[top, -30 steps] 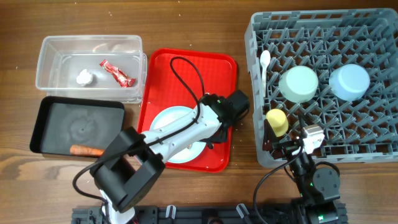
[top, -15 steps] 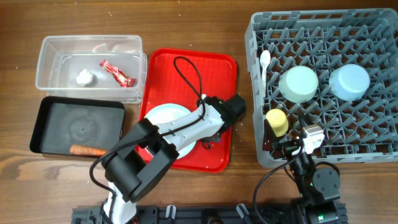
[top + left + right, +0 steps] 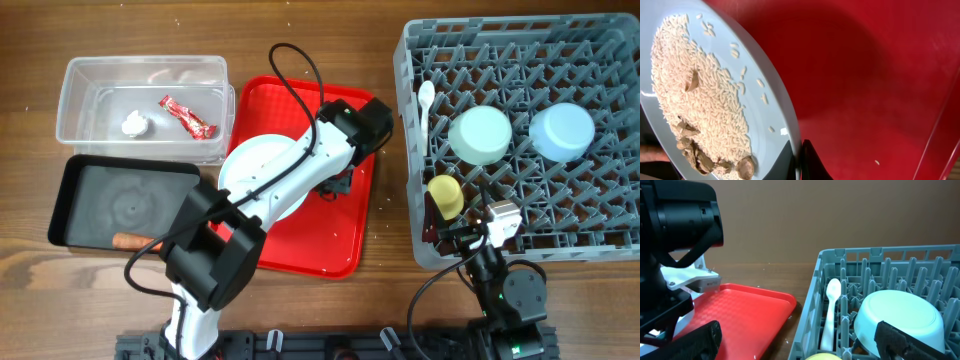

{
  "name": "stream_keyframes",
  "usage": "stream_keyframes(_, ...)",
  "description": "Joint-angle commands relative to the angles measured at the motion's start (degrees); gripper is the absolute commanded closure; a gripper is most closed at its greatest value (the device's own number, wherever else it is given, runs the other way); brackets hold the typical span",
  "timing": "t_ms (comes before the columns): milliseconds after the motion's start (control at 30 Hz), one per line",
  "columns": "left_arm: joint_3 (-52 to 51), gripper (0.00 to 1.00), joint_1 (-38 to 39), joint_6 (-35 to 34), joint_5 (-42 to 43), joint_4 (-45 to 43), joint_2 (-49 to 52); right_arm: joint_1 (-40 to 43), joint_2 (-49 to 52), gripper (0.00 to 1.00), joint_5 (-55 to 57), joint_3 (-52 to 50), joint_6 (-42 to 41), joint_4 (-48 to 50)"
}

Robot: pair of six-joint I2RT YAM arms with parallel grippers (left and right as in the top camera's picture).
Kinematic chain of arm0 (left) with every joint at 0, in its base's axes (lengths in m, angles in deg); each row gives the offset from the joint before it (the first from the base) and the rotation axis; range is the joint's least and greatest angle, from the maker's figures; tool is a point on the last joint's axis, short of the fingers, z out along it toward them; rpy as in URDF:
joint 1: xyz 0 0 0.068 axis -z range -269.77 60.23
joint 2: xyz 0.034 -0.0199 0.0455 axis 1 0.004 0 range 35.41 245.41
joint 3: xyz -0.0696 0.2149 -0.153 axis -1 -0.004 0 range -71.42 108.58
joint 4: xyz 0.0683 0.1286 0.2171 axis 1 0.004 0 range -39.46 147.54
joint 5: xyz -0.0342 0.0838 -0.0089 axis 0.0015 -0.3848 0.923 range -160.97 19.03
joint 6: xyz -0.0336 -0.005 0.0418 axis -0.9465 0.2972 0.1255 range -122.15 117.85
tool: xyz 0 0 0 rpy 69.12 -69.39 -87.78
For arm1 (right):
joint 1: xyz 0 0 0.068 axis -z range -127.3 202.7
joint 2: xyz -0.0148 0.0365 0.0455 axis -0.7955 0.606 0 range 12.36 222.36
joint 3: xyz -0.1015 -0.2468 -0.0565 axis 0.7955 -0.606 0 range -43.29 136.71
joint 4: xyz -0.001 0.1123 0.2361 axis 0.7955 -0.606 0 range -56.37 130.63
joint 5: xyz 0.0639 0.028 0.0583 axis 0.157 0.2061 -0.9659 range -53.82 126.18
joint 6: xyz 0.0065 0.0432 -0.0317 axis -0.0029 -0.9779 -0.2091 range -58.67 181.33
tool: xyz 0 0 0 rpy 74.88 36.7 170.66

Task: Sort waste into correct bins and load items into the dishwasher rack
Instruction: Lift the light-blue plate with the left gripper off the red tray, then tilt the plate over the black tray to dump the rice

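Note:
My left gripper (image 3: 328, 186) is shut on the right rim of the pale blue plate (image 3: 262, 178) and holds it tilted over the red tray (image 3: 310, 250). In the left wrist view the plate (image 3: 760, 115) carries beige crumbs (image 3: 695, 95), and my fingers (image 3: 801, 162) pinch its edge. The grey rack (image 3: 520, 240) holds the mint bowl (image 3: 480, 135), blue bowl (image 3: 562, 131), yellow cup (image 3: 445, 195) and white spoon (image 3: 426, 100). My right gripper (image 3: 470, 236) is open and empty at the rack's front left corner; its wrist view shows the spoon (image 3: 830, 310) and mint bowl (image 3: 900, 317).
The clear tub (image 3: 100, 75) at the back left holds the paper ball (image 3: 135, 124) and red wrapper (image 3: 188, 117). The black tray (image 3: 120, 200) in front of it holds the carrot stick (image 3: 140, 241). A few crumbs lie on the table (image 3: 380, 215) between the red tray and the rack.
My left gripper has lifted the plate and carried it back and to the left over the red tray. The right arm has not moved.

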Motion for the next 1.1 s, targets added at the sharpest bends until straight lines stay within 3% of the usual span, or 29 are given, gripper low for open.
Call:
stream_keyframes(0,1.29,0.96,-0.48,0.63,-0.98,1.16,-4.37,0.09,-0.46,0.0,0.15,-0.15,-0.98,0.13)
stream_keyframes(167,1.29,0.96,-1.92,-3.32,-0.94,6.19,-8.81,0.09,-0.46,0.0,0.15,-0.15,-0.96,0.13)
stream_keyframes(367,1.27,0.96,-10.16,-4.17,3.43,12.5,-9.99,0.09,-0.46,0.0,0.15,-0.15,-0.96,0.13)
stream_keyframes(567,1.27,0.96,-23.08,5.73,16.76,13.33,-10.78,0.09,-0.46,0.0,0.15,-0.15,-0.96,0.13)
stream_keyframes(1000,0.13,0.96,-47.69,23.04,34.91,11.32,-15.58,0.09,-0.46,0.0,0.15,-0.15,-0.94,0.13)
stream_keyframes(1067,-1.14,0.96,-51.58,27.12,42.23,10.91,-15.58,0.09,-0.46,0.0,0.15,-0.15,-0.96,0.13)
